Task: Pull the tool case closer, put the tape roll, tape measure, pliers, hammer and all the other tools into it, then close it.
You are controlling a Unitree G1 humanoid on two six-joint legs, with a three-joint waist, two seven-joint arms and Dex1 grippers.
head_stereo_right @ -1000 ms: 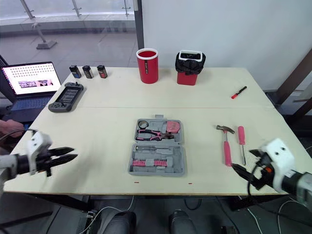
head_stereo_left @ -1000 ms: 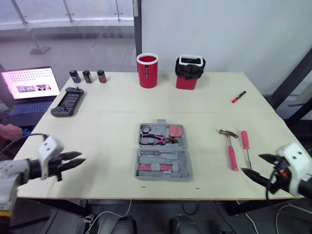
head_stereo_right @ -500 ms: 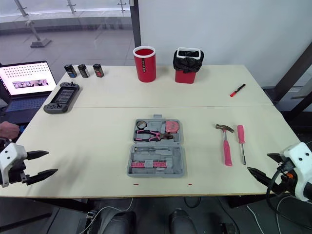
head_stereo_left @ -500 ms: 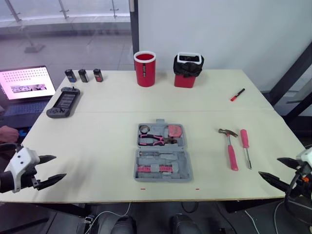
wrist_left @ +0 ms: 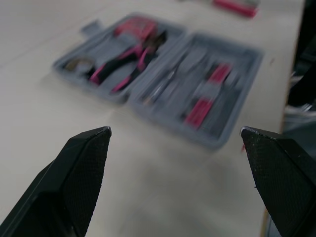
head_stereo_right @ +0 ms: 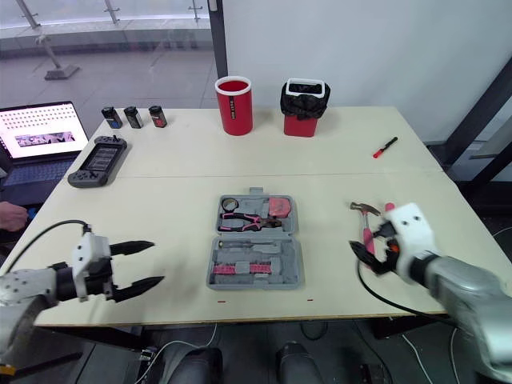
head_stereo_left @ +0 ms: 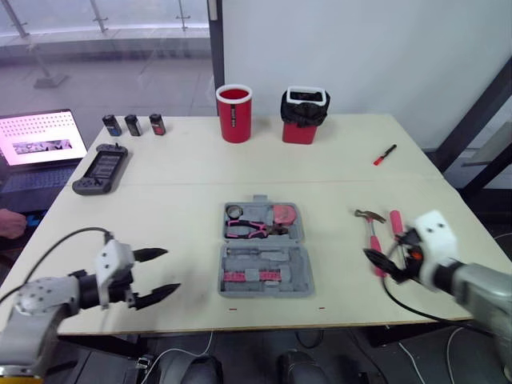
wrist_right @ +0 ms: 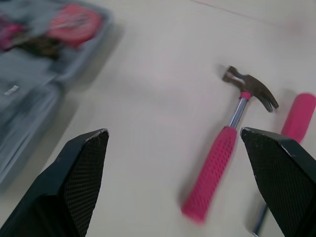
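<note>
Hammer [wrist_right: 213,170] pickup seems the step in hand: it lies on the worktop [head_stereo_left: 160,200] right of the open tool case [head_stereo_left: 266,254]. The right gripper [wrist_right: 173,131] is near it, fingers wide open and empty, like the left gripper [wrist_left: 175,130]. Next, I think, lower and close on the handle.

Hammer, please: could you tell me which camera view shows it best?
The right wrist view: the hammer lies whole there, steel head and pink handle unobstructed. In both eye views the right gripper covers part of its handle, leaving the head clear.
</note>
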